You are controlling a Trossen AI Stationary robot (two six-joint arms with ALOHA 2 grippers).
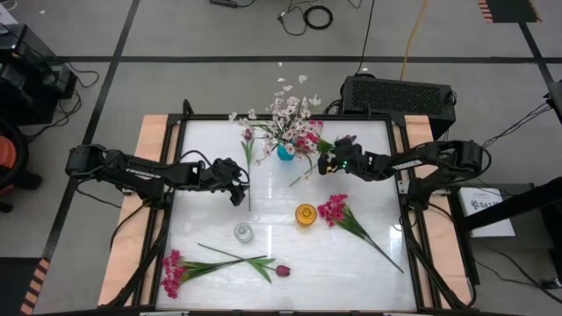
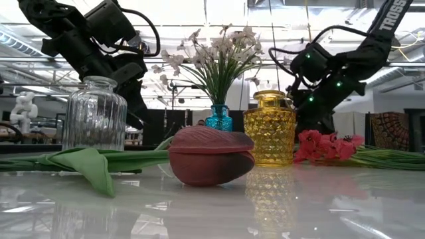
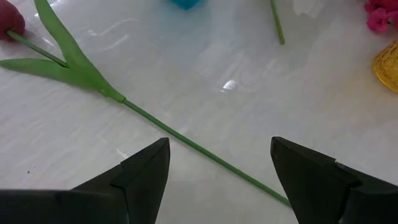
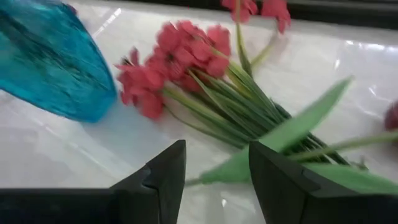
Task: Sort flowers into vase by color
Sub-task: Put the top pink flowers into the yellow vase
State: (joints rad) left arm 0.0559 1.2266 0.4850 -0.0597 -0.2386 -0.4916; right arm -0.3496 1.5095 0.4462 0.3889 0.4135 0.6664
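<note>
High view: my left gripper (image 1: 237, 195), jaws spread, hovers over a tulip stem (image 1: 250, 180); right gripper (image 1: 327, 162), also parted, holds nothing beside the blue vase (image 1: 285, 152).

The desk (image 1: 369, 263) is shiny and white, with wood strips down its two sides. A yellow vase (image 1: 305, 214) stands near the middle. Beside it sits a clear vase (image 1: 243, 232). A blue vase (image 1: 285, 152) with white flowers (image 1: 285, 110) stands behind it. Pink flowers (image 1: 334, 209) lie just beside the yellow vase. More pink flowers (image 1: 173, 272) and a dark red tulip (image 1: 282, 270) lie in front.
</note>
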